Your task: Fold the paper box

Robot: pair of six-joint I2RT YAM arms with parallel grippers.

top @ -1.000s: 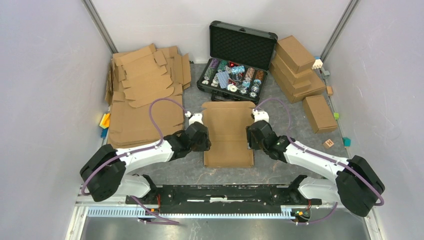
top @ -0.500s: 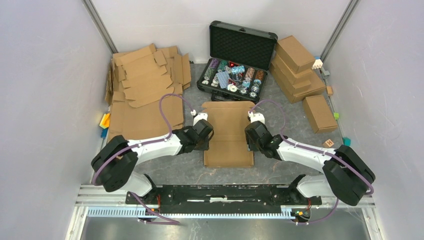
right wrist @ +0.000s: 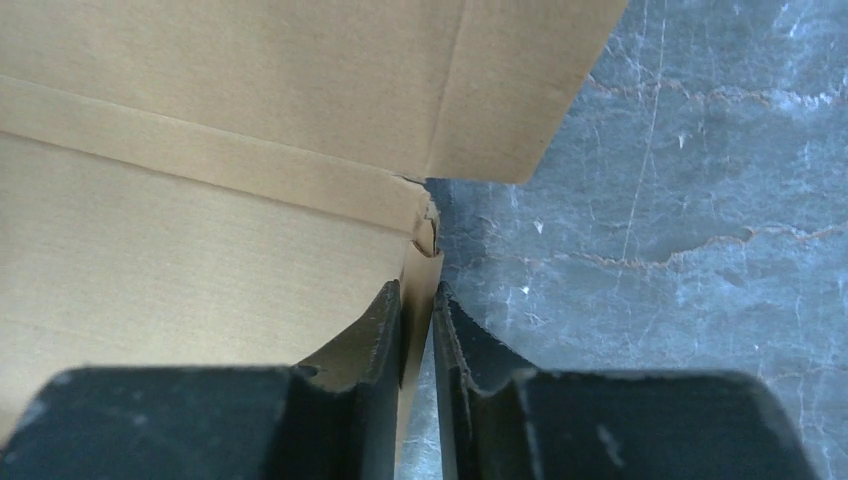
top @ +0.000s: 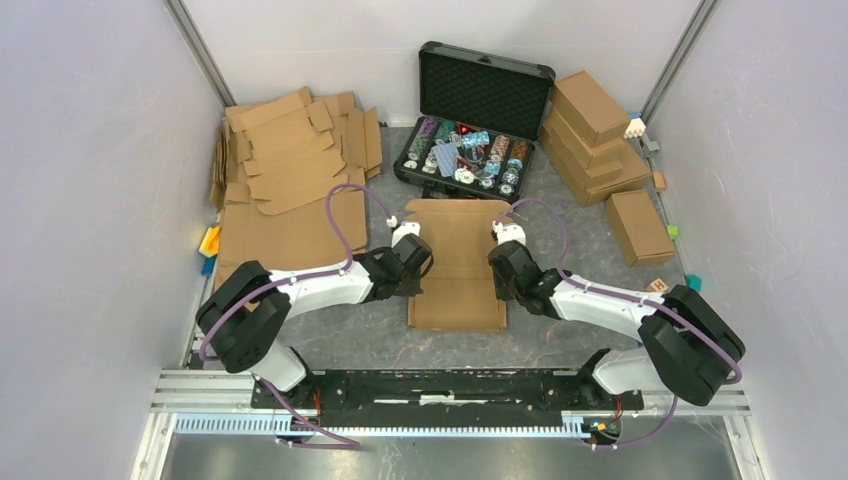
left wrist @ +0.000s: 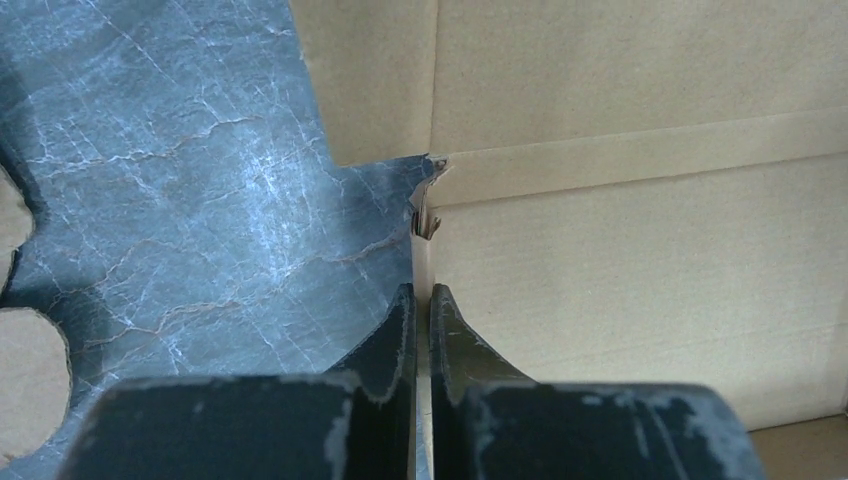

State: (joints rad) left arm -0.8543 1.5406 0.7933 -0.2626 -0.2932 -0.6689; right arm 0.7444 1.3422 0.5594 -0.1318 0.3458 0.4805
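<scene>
Left gripper (left wrist: 422,300), jaws clamped on raised left wall of box (left wrist: 640,250), right gripper (right wrist: 418,297), jaws clamped on raised right wall

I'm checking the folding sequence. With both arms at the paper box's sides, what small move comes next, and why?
Probably slide the box a little toward the case by both pinched, already raised side walls. The left jaws are shut on the paper box's left side wall, the right jaws on its right side wall, while the far lid panel lies flat on the table.
</scene>
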